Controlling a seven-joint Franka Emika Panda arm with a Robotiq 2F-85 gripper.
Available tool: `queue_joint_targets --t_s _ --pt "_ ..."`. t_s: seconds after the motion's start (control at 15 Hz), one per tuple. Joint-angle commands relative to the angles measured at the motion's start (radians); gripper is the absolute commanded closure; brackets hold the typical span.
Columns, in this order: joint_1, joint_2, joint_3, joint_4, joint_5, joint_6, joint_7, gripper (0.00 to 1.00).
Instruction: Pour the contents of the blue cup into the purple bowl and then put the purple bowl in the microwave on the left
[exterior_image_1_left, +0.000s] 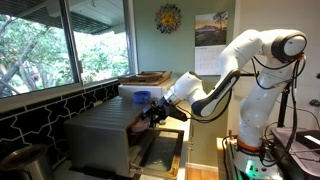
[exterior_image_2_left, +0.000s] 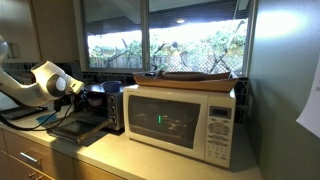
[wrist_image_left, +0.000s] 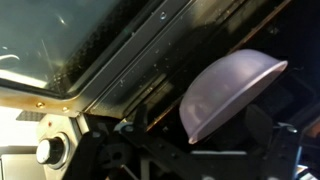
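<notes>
One purple bowl (wrist_image_left: 230, 95) shows in my wrist view, pale and tilted against the dark inside of the grey toaster oven (exterior_image_1_left: 100, 135). I cannot tell what it rests on. The drop-down door (exterior_image_2_left: 75, 127) lies open. My gripper (exterior_image_1_left: 153, 112) hangs at the oven's mouth, jaws spread apart, clamping nothing. A white microwave (exterior_image_2_left: 180, 122) stands just beside it.

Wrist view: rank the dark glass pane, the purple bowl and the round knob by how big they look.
Largest: dark glass pane.
Next: purple bowl, though it may simply be nearer the camera.
Smallest: round knob.
</notes>
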Motion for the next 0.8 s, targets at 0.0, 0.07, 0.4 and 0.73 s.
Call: queue_joint_targets --t_s 0.0,0.07,0.4,0.73 --pt "-0.057 -0.031 0.037 -0.019 -0.044 0.056 -0.035 0.00" --pt "-0.050 -0.026 0.030 -0.021 -0.048 0.075 -0.051 0.00" --pt "-0.010 -0.018 -0.017 -0.018 -0.079 0.100 -0.132 0.00" --pt "0.073 -0.014 -0.109 -0.024 -0.125 0.077 -0.209 0.00"
